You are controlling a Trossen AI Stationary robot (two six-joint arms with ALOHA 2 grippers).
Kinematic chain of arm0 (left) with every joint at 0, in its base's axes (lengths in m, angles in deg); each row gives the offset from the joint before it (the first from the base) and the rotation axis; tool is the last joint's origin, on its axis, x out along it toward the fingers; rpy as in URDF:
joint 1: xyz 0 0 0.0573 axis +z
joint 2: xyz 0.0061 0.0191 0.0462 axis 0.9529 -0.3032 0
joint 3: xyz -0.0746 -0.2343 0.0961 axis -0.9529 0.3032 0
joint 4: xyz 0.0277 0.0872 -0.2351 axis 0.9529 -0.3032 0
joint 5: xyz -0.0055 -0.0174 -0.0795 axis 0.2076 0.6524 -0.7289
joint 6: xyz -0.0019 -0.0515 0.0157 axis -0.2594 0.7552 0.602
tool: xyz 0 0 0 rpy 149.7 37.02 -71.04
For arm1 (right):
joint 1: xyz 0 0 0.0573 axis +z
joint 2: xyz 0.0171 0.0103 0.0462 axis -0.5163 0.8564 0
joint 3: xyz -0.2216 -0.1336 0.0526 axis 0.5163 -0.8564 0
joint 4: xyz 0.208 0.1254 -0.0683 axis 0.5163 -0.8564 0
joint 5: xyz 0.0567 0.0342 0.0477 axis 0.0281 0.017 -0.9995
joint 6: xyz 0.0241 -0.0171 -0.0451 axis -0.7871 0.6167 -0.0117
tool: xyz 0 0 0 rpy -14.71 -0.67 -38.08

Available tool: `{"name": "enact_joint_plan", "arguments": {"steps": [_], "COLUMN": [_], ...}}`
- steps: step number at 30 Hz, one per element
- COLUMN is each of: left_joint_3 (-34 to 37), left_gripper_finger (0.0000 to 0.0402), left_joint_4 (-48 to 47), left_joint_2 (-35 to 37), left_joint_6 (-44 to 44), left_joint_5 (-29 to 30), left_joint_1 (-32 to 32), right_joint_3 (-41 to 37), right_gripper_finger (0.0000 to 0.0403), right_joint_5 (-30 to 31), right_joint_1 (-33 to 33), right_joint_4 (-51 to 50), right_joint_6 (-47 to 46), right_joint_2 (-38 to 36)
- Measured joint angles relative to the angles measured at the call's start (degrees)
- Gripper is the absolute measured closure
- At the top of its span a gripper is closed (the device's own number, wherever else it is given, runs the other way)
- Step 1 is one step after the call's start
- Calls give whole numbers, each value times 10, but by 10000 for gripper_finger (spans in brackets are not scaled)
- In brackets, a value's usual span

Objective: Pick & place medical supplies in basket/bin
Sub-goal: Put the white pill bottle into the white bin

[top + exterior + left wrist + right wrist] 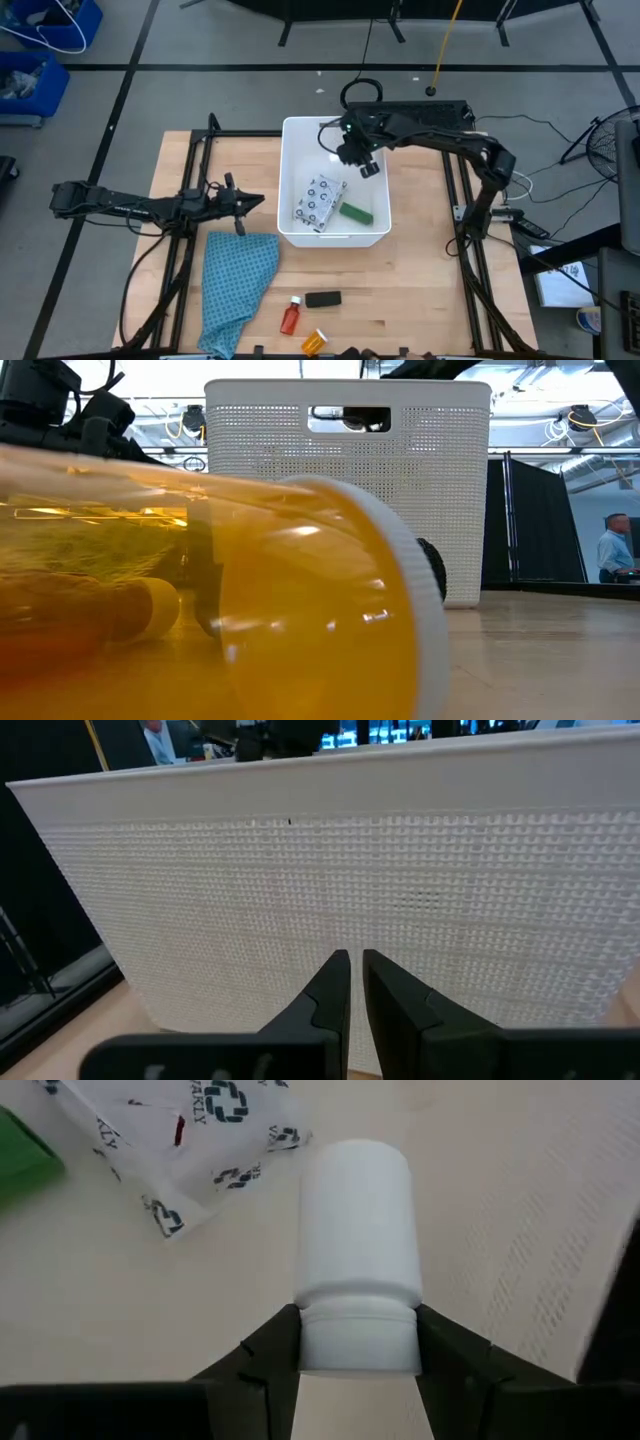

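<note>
The white bin [300, 130] stands mid-table with the dark-dotted packet [320, 200] and the green block [356, 212] lying on its floor. My right gripper [366, 166] is inside the bin's far right part, shut on the small white cylinder [358, 1220]. My left gripper [256, 203] is shut and level, just outside the bin's left wall [350, 880]. The red bottle [291, 316], black block [322, 299] and orange bottle [313, 342] lie on the table near its near edge. The orange bottle [200, 590] fills the low view. My right gripper pinches the white cylinder between its two fingers [265, 1360] at the ridged cap end [358, 1342]. It reaches in from above, slanting down. The cylinder's body points on past the fingertips over the bin's floor, beside the packet [190, 1140].
A teal patterned cloth [235, 285] lies on the table's left near part, close to the red bottle. The bin's tall walls and handle slot [350, 418] face the near side. A person [612, 550] stands far off in the room.
</note>
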Motion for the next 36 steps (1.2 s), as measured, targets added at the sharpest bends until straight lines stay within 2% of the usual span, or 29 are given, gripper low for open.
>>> {"name": "enact_joint_plan", "arguments": {"steps": [7,14,22,30,36], "left_joint_3": [0,0,0,0,0], "left_gripper_finger": [364,364,364,364,364], "left_joint_4": [0,0,-6,-12,-12], "left_joint_2": [0,0,0,0,0], "left_joint_6": [-3,-3,-2,-2,-2], "left_joint_5": [5,4,4,4,4], "left_joint_1": [0,0,0,0,0], "right_joint_3": [0,0,0,-1,-1], "right_gripper_finger": [255,255,253,238,194], "right_joint_5": [-31,27,10,0,44], "right_joint_1": [0,-1,-2,-2,-2], "right_joint_4": [-4,-8,-13,-11,-9], "right_joint_6": [26,-36,-59,-78,-81], "right_joint_2": [47,114,167,168,155]}}
